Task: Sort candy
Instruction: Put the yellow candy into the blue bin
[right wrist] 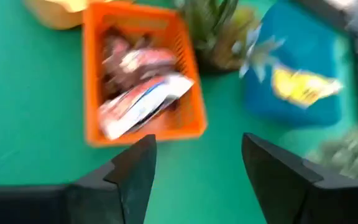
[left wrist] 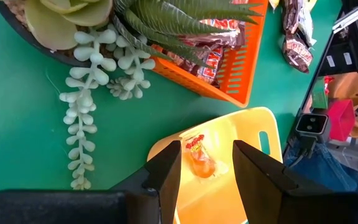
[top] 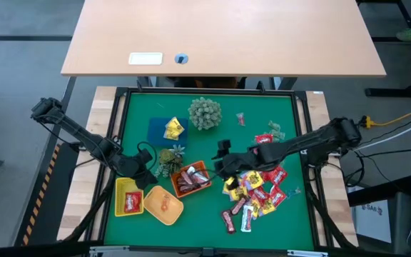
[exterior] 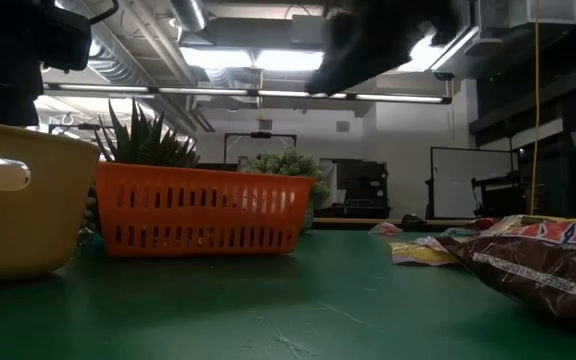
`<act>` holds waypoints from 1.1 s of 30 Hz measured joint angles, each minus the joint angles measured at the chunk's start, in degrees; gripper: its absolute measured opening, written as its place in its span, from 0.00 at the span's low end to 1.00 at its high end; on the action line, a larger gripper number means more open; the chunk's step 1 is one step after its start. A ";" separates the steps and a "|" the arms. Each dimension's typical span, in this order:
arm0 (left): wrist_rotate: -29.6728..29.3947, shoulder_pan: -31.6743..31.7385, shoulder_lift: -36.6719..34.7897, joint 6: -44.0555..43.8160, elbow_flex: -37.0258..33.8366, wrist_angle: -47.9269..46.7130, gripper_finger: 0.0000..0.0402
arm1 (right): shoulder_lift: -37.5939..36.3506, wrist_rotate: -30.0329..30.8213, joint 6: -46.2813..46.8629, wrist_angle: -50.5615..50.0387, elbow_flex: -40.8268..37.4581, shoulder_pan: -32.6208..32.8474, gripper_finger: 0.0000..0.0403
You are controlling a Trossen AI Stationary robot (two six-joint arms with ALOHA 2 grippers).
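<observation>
We take the orange basket (top: 193,178) as our landmark. The right hand (top: 222,165) hangs just beside its right edge, above the green counter (top: 262,107), fingers (right wrist: 135,171) partly open with nothing between them and touching nothing; in its wrist view only bare green mat shows in the gap. The left hand (top: 143,173) sits on the basket's other side, over the rounded yellow tray (top: 164,205), fingers (left wrist: 166,177) parted and empty; between them we see one orange wrapped sweet (left wrist: 199,158) lying on the tray floor below, not gripped.

The candy is split. The basket holds several dark brown bars and one white-and-blue packet (right wrist: 145,102) with its long axis lying slantwise across the basket. The main candy pile (top: 257,193) lies to the right of the basket: red packets, yellow packets and brown bars heaped at mixed angles, with two bars at the near edge of the heap. A red packet lies in the square yellow tray (top: 129,199) left of the basket. A yellow packet (top: 173,129) rests on a blue pad (top: 159,130) behind the basket.

The basket is slotted rigid plastic, rectangular. The trays are smooth plastic with cut-out handles. The wrappers are glossy and crinkled. A spiky succulent (top: 170,158) touches the basket's left corner; a pale bristly plant ball (top: 204,113) stands farther back.
</observation>
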 joint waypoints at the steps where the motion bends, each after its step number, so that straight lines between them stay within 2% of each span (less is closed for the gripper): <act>1: -0.12 -0.01 -0.01 0.01 0.01 0.03 0.33 | -1.43 -1.98 1.76 -3.48 0.02 -0.02 0.58; 8: -0.33 -0.02 0.02 0.00 0.00 0.66 0.33 | -5.07 -14.79 12.48 -24.17 0.02 0.00 0.56; 14: -0.37 -0.02 -0.01 0.00 0.02 0.86 0.33 | -3.77 -16.05 12.55 -37.20 -1.08 -0.01 0.56; 19: -0.41 -0.02 0.01 0.00 0.01 1.15 0.33 | -3.48 -17.10 12.50 -35.36 -6.82 -0.04 0.56; 27: -0.42 -0.02 0.00 0.00 0.01 1.11 0.33 | -3.26 -17.73 12.53 -20.79 -16.83 -0.04 0.56; 33: -0.41 -0.02 -0.01 0.00 0.02 1.11 0.33 | -3.28 -17.73 12.57 -15.48 -21.67 -0.04 0.56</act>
